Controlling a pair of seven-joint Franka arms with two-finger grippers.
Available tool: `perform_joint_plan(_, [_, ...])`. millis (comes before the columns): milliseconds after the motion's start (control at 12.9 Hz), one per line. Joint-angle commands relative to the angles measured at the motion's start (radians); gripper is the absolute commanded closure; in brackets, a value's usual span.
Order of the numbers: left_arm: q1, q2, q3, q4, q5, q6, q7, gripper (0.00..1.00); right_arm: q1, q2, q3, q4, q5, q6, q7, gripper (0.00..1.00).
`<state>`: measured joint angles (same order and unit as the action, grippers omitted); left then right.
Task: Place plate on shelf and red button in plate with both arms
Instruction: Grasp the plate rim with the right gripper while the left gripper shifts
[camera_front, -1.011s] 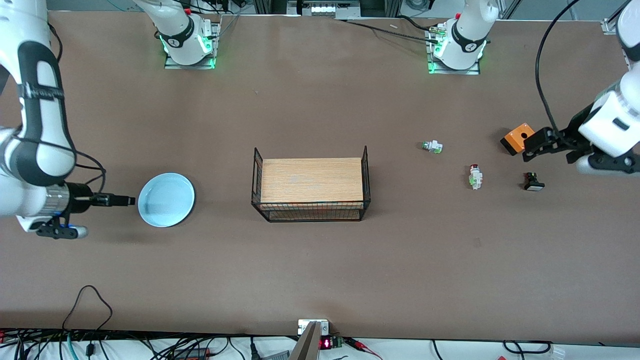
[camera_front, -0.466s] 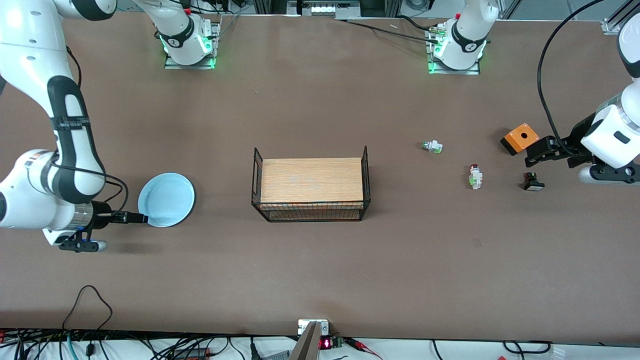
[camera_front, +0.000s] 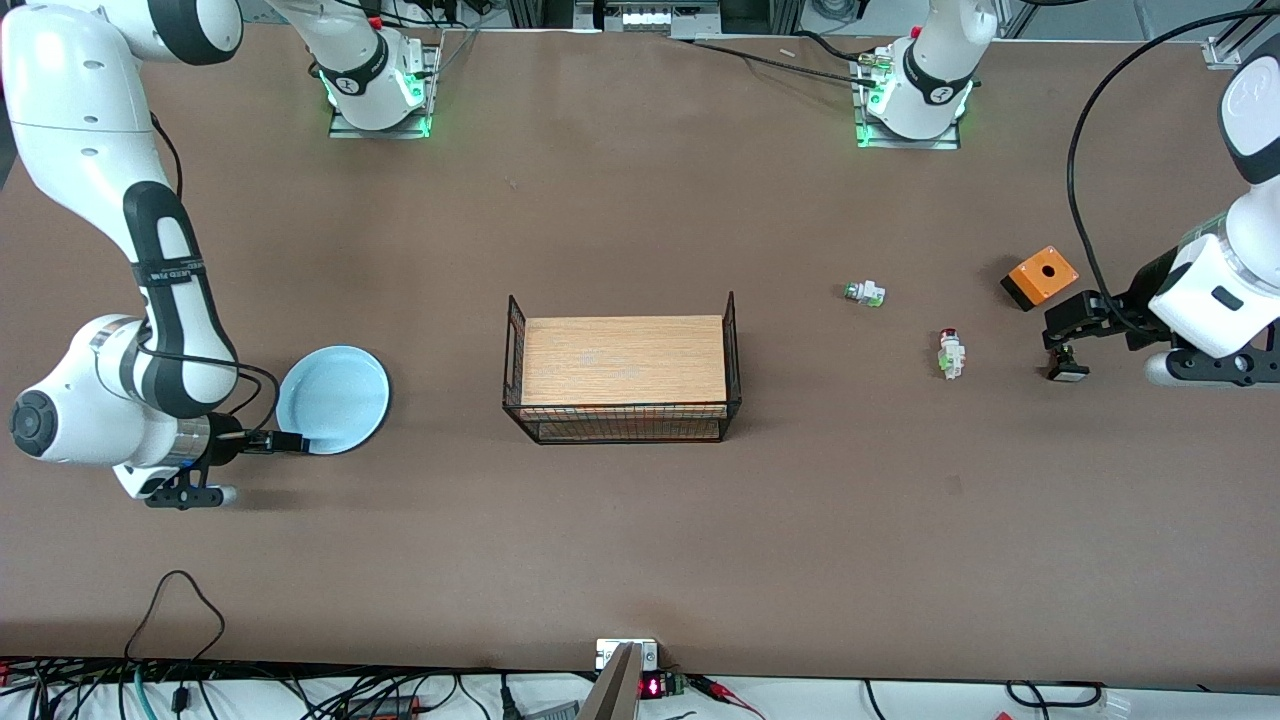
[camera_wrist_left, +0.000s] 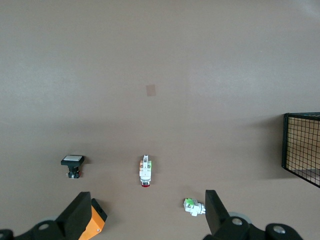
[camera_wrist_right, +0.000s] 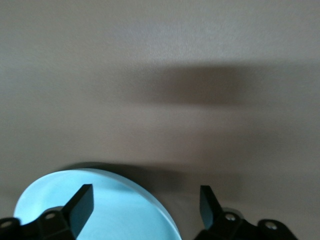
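Front view, no legible labels, right tool (camera_front: 290, 441) fingers apart at plate (camera_front: 335, 395) rim, left tool (camera_wrist_left: 145, 220) fingers apart above red button (camera_front: 951, 354)

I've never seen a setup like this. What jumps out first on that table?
The wire basket with a wooden board inside sits mid-table. Toward the right arm's end lies a pale blue plate, the right gripper open at its rim. At the left arm's end the left gripper hangs open beside an orange box and the red button.

The right end effector (camera_front: 292, 441) has swung from beside the plate (camera_front: 333, 398) to over its rim nearest the front camera; the left end effector (camera_front: 1062, 324) has drawn in over the black part (camera_front: 1067, 370).
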<state>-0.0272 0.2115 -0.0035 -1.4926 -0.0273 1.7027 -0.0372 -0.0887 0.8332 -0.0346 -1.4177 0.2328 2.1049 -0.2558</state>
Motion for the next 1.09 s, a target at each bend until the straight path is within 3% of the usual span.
perform_joint_plan(0, [0.004,0.02,-0.004,0.009,0.009,0.005,0.0,0.0,-0.003,0.021,0.005,0.008,0.013,0.009,-0.06,0.12])
perform_joint_plan(155, [0.004,0.029,-0.004,-0.014,0.01,0.018,0.0,0.0,-0.005,0.023,0.005,-0.004,0.013,0.009,-0.092,0.23])
perform_joint_plan(311, [0.004,0.028,-0.004,-0.04,0.012,0.04,0.0,0.0,-0.006,0.02,0.005,-0.004,0.014,-0.002,-0.091,0.44])
perform_joint_plan(389, [0.004,0.029,-0.004,-0.041,0.012,0.041,0.0,0.0,-0.009,0.02,0.005,-0.004,0.017,-0.002,-0.088,0.47])
perform_joint_plan(622, [0.004,0.034,-0.004,-0.054,0.013,0.044,0.0,0.0,-0.017,0.018,0.005,-0.004,0.017,-0.009,-0.088,0.94])
perform_joint_plan(700, [0.004,0.034,-0.004,-0.054,0.013,0.044,0.0,0.0,-0.025,0.02,0.005,-0.004,0.019,-0.016,-0.085,1.0])
perform_joint_plan(1011, [0.004,0.037,-0.006,-0.054,0.012,0.044,0.0,0.0,-0.035,0.003,0.01,-0.001,0.019,-0.045,-0.082,1.0])
